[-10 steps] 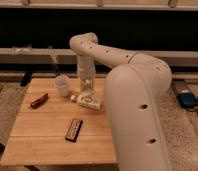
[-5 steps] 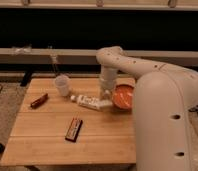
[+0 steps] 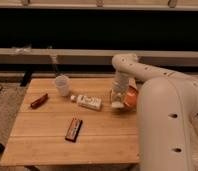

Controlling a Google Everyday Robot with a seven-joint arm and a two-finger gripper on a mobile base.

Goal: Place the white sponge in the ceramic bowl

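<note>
The ceramic bowl, orange inside, sits at the right edge of the wooden table, partly hidden by my arm. My gripper points down at the bowl's left rim. A small off-white block, the white sponge, shows at its tip, and the gripper appears shut on it. The sponge hangs just left of the bowl, close above the table.
A translucent white cup stands at the back left. A white bottle with a label lies left of the gripper. A red-brown wrapped snack lies near the left edge. A dark snack bar lies at front centre.
My gripper has moved right from above the bottle to the bowl's left rim, with the sponge at its tip. The bowl, hidden before by my arm, shows now.
</note>
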